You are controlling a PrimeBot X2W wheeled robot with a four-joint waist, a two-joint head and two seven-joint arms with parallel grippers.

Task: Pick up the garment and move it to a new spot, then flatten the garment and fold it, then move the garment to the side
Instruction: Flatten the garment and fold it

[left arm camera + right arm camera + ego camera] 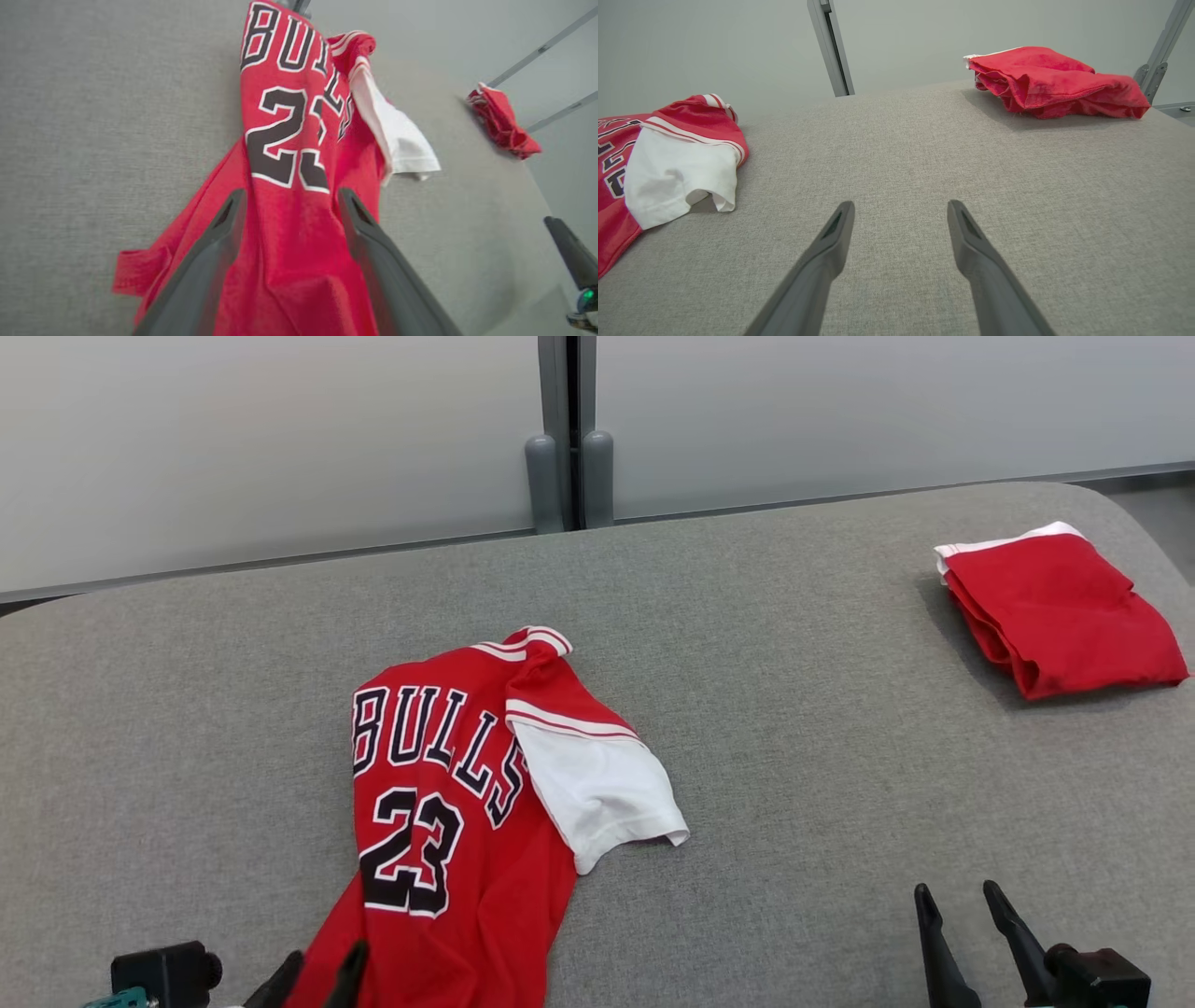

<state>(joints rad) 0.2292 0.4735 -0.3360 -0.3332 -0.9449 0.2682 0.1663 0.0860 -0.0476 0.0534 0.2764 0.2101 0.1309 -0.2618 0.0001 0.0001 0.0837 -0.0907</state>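
Count relocation as likely done, flattening, folding and side placement as outstanding; find red-and-white mesh basketball jersey (439, 821) rumpled at the front-left edge of the grey fabric counter (794, 728), left tool (290, 196) spread wide astride its lower end gripping nothing, right tool (957, 891) wide open, empty.

The right gripper (900, 205) holds its two dark fingers spread wide, with nothing between them, over a grey woven surface (924, 140); whether the tips touch it is hard to say. At the left edge lies a red jersey (698, 122) with black lettering, its white sleeve (672, 172) nearest. Well apart, at the far right, sits a folded red garment (1055, 81). A metal post (831, 46) rises behind.
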